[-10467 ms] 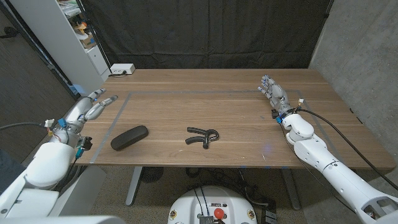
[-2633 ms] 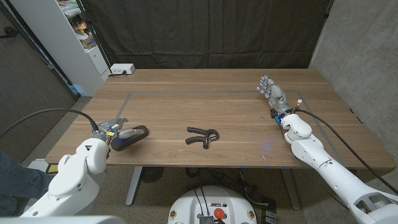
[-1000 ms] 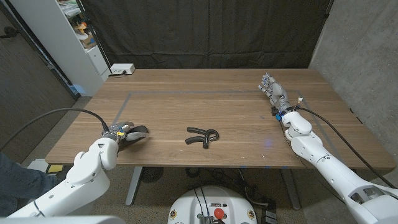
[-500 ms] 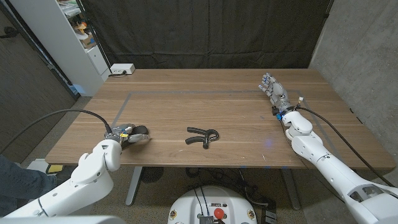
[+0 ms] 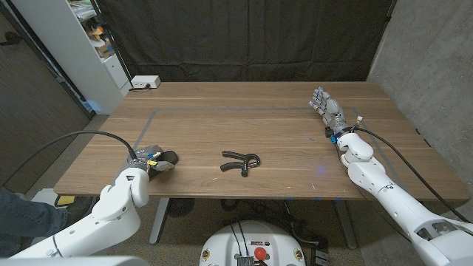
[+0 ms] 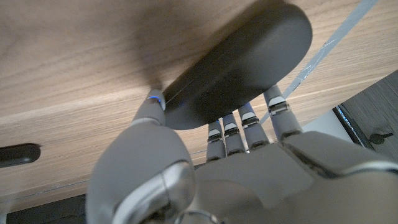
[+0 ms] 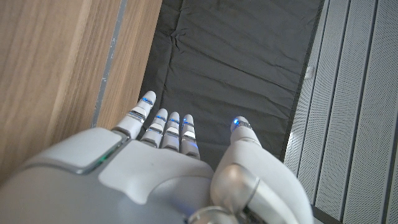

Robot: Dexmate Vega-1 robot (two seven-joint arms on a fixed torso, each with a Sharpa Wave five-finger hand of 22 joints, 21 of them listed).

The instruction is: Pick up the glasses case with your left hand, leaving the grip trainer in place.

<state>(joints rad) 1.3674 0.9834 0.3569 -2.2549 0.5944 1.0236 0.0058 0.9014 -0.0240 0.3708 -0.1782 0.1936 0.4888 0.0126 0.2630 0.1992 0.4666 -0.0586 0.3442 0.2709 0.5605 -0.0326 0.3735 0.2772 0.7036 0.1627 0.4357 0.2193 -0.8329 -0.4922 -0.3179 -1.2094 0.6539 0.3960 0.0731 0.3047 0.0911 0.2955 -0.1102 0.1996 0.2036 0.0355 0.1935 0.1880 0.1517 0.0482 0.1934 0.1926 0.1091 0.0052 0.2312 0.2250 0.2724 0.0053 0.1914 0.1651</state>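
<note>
The dark grey glasses case [image 5: 169,157] lies near the table's front left, with only its right end showing past my left hand [image 5: 150,162]. In the left wrist view the case [image 6: 242,62] sits between the thumb [image 6: 153,107] on one long edge and the fingers [image 6: 249,117] curled round the other, so the hand grips it. It is at table level in the head view. The black grip trainer [image 5: 242,162] lies at the front middle, well clear of both hands. My right hand [image 5: 327,107] stands at the table's right side, fingers straight and apart, holding nothing [image 7: 168,134].
A white box [image 5: 145,82] sits at the table's [image 5: 281,133] back left corner. A white shelf unit [image 5: 96,44] stands beyond the left edge. A thin tape outline [image 5: 222,111] marks a rectangle on the tabletop. A black curtain hangs behind.
My left hand has come in from the table's left edge, settled over the case and closed its thumb and fingers round it. The grip trainer and right hand have stayed put.
</note>
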